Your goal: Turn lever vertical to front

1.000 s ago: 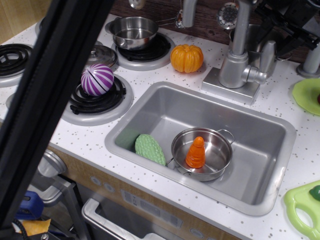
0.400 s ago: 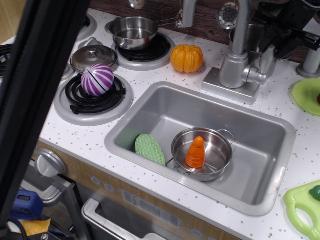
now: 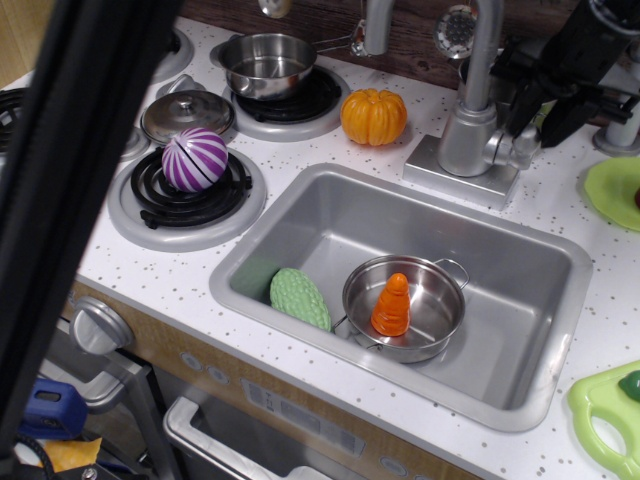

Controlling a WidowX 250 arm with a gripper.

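The lever [image 3: 524, 146] is a short silver-grey paddle on the right side of the faucet body [image 3: 468, 130], joined to a small round hub. Only its lower part and hub show; the rest is hidden behind my gripper. My black gripper [image 3: 541, 112] comes in from the upper right and sits right at the lever. Its two fingers [image 3: 519, 98] stand apart with a gap between them. The left finger covers the lever's upper part. I cannot tell whether it touches the lever.
The tall spout pipe [image 3: 484, 50] rises just left of the gripper. The sink [image 3: 520, 330] holds a steel pot [image 3: 440, 300] with an orange toy [image 3: 391, 305] and a green toy [image 3: 299, 297]. An orange pumpkin [image 3: 373, 116] and green plates [image 3: 612, 190] flank the faucet. A dark bar [image 3: 80, 180] blocks the left.
My gripper has moved down and left from the top right corner onto the lever and now covers its upper part. The dark bar on the left has shifted slightly.
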